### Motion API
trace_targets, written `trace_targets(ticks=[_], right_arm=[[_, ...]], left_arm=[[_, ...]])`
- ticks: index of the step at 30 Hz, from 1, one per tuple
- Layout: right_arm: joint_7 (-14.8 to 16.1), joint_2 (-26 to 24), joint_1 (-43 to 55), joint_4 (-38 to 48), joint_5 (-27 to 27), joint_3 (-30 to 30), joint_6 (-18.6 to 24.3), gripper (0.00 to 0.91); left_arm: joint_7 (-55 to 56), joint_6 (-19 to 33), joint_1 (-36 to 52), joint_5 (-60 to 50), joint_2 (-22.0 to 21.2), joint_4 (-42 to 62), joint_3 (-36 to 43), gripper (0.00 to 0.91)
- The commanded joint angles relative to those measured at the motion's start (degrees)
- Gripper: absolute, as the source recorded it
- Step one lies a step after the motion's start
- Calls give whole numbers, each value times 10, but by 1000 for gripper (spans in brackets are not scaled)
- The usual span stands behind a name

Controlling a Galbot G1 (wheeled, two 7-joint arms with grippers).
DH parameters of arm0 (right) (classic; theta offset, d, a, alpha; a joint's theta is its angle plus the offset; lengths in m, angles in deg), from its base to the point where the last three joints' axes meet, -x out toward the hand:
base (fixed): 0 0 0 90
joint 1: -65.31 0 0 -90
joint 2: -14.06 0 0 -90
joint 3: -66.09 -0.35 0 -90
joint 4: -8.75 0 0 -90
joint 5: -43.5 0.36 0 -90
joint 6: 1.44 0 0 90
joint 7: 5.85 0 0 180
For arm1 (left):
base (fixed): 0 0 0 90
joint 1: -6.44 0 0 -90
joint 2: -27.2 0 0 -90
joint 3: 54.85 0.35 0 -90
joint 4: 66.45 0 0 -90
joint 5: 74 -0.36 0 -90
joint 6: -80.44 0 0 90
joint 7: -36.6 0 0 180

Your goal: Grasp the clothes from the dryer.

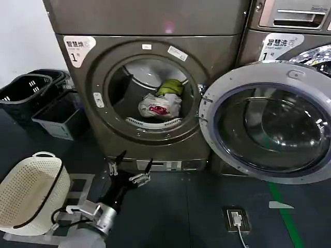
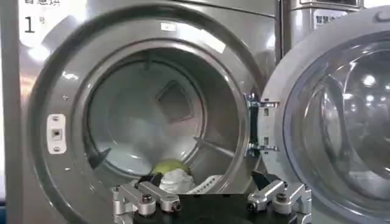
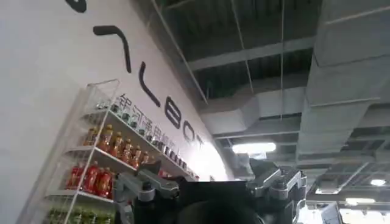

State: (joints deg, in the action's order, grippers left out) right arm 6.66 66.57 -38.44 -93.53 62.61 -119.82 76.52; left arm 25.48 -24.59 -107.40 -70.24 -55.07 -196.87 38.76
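Left claw (image 1: pixel 130 166) released, short of open dryer (image 1: pixel 93 98) | clothes (image 1: pixel 159 106) ungrasped in drum | right claw (image 3: pixel 210 182) released, idle aloft

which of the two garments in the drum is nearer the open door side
The white garment with the red-pink print, lying at the front of the dryer drum. The yellow-green garment sits behind it, deeper in. The open left hand waits outside, below the porthole.

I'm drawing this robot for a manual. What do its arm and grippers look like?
The left arm has a pale grey-white forearm and a silver cylindrical wrist joint with a black cable looped beside it. The left gripper has a black body, silver-grey bolted linkages and thin dark fingertips. The right gripper has the same black body and silver linkages.
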Motion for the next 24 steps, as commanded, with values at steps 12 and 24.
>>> trace_targets(ticks=[12,24], right_arm=[[-22,-6,1,-1,2,-2,23,907],[-17,-7,1,-4,11,2,41,907]], left_arm=[[14,-6,-2,-15,-1,1,3,907],[40,-1,-2,-8,0,-1,1,907]])
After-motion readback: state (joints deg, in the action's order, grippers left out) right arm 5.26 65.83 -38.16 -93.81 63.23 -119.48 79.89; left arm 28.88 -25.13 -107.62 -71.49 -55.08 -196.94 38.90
